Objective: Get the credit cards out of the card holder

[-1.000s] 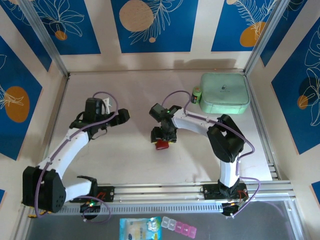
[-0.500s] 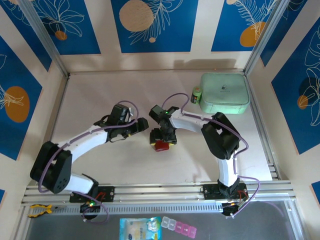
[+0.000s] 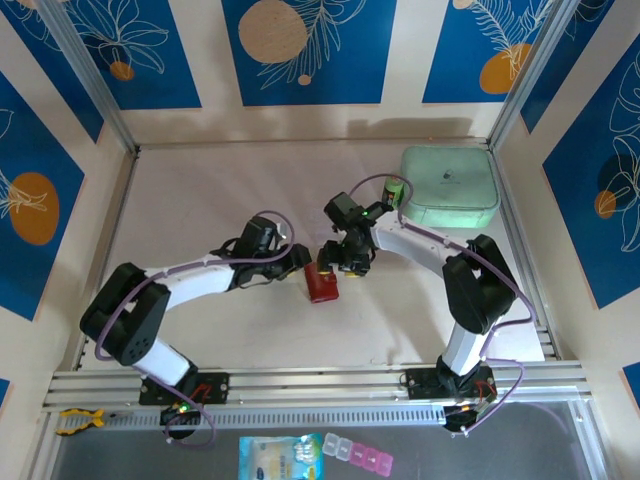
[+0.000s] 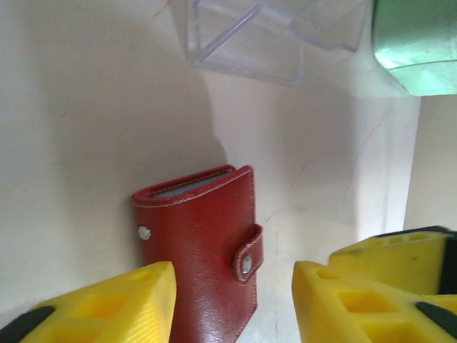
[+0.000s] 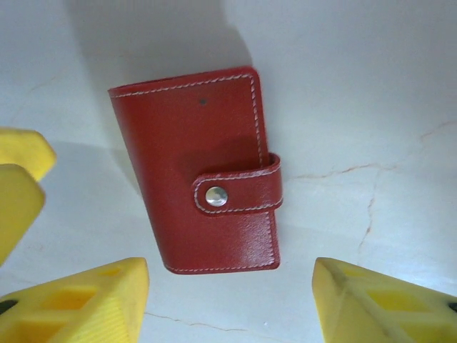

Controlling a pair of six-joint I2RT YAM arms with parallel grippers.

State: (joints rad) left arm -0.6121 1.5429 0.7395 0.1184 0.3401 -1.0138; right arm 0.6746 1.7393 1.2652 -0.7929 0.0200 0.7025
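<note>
- Two grippers crowd the red card holder, which lies closed and flat on the table, its snap tab fastened.
- Left gripper sits just left of the holder, fingers spread, pinching nothing.
- Right gripper hovers just behind the holder, fingers spread wide, holding nothing.
- Mint green case stands well beyond the holder, to its right.

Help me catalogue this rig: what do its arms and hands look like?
Both the left arm and right arm have white links joined by bulky black joints, with a thin purplish cable looping along each. The left hand and right hand carry blocky yellow fingers with recessed pockets and black bases.
</note>
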